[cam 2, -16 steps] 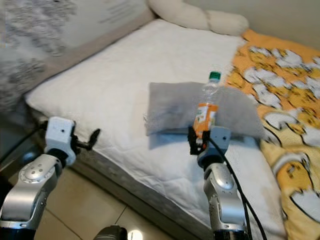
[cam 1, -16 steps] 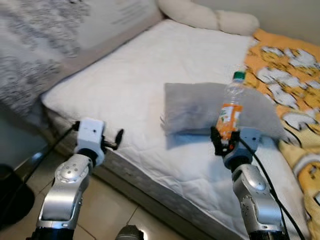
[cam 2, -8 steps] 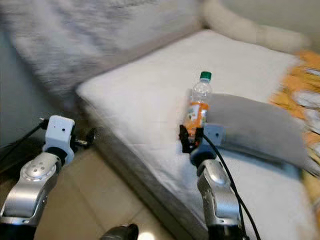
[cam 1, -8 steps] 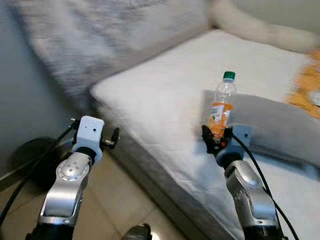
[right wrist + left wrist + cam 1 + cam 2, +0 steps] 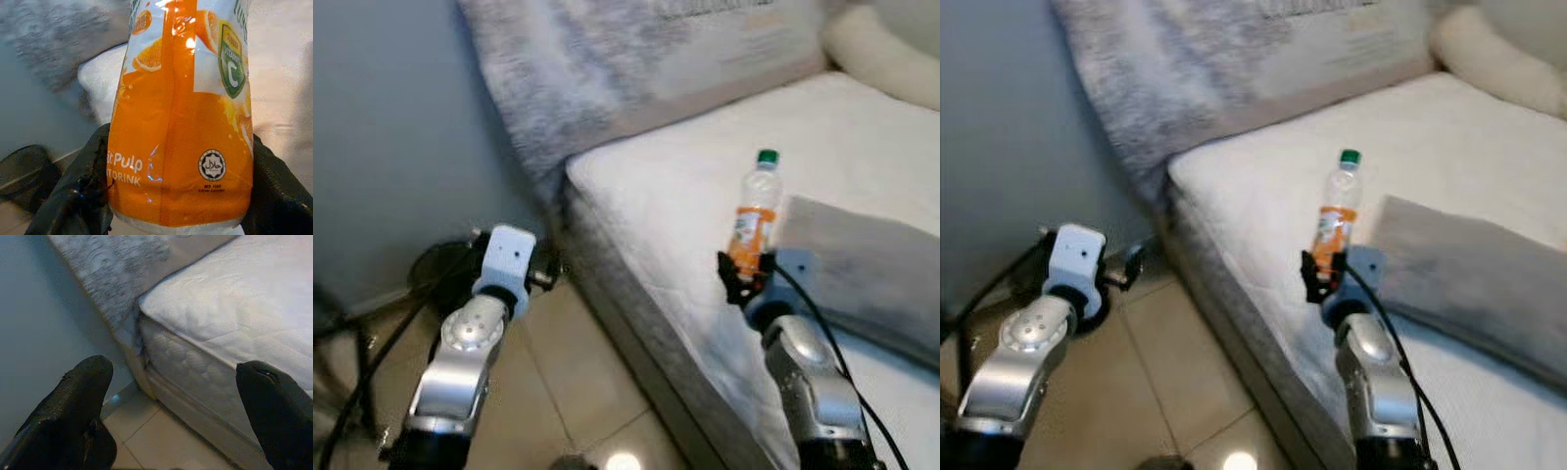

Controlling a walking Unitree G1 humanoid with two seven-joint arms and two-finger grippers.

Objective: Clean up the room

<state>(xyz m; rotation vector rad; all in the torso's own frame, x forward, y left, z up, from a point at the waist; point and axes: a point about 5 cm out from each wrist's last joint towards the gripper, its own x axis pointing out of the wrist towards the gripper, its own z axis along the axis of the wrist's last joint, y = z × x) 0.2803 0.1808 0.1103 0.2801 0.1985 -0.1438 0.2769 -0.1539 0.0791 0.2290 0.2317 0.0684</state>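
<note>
Currently right tool (image 5: 744, 277) clenched on upright orange drink bottle (image 5: 753, 220) over the bed (image 5: 685, 186), left tool (image 5: 171, 406) released; disposal remains, likely that dark bin (image 5: 445, 269).

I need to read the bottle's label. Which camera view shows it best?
The right wrist view: the bottle is close up between the right gripper fingers, its orange label print legible. Both eye views show the whole bottle, green cap up, label too small to read.

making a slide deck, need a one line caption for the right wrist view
Right gripper clamps the base of an upright orange-labelled drink bottle, with the white mattress behind.
</note>
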